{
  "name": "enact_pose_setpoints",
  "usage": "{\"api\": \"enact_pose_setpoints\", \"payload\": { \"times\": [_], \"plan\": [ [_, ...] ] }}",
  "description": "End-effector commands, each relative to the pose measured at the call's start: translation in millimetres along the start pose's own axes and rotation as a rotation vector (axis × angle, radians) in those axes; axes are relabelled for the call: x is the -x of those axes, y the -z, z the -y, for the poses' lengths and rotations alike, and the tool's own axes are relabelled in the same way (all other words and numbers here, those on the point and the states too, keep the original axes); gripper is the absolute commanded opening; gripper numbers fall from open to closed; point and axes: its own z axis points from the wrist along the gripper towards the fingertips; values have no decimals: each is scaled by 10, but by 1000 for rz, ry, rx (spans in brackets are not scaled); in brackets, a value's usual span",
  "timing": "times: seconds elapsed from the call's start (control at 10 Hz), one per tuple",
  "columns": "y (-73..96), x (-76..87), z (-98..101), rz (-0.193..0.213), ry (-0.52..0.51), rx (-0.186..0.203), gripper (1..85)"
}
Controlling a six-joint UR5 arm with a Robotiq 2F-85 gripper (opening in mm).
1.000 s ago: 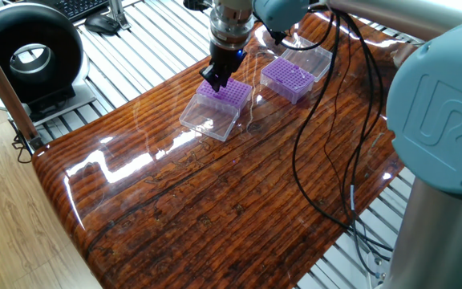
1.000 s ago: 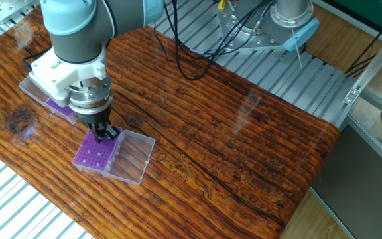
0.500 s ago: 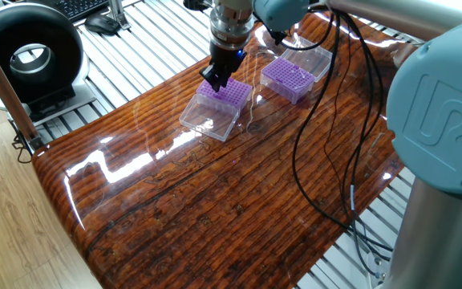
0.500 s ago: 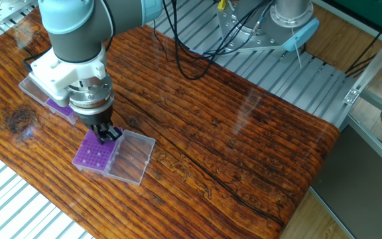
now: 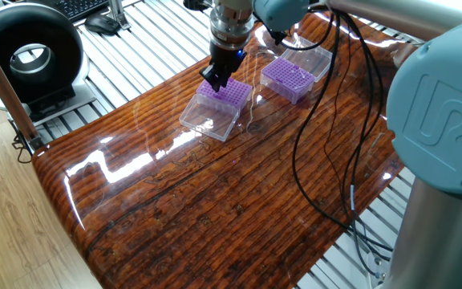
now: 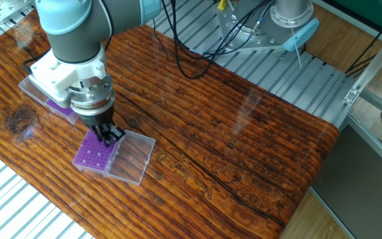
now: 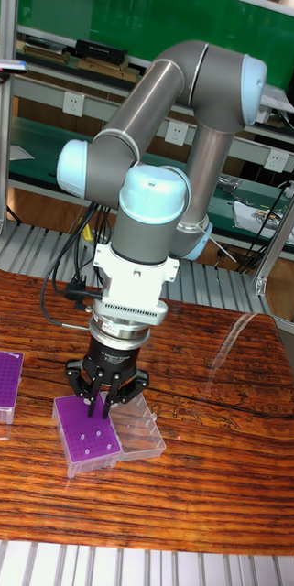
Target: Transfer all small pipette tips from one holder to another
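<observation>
With the end effector (image 7: 103,403) poised over the nearer purple box (image 7: 88,444), finger closure indiscernible, a tip could be misaligned and dropped.

One mark can be read — a raised "UR" logo moulded into the pale blue joint cap (image 5: 443,120) of the robot arm, at the right edge of one fixed view. Elsewhere the pictures show small white lettering on the black gripper body.

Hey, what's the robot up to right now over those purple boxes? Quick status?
Gripper poised over near purple box, fingers close together, grip unclear. Small pipette tips too tiny to confirm. Second purple box apart. Nothing in the way.
</observation>
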Motion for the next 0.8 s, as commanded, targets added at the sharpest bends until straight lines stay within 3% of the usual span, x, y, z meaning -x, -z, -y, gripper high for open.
{"api": "enact_pose_setpoints", "payload": {
  "times": [0.0,0.7],
  "plan": [
    [11,96,-36,10,3,21,263],
    [-43,278,-134,14,6,12,253]
  ]
}}
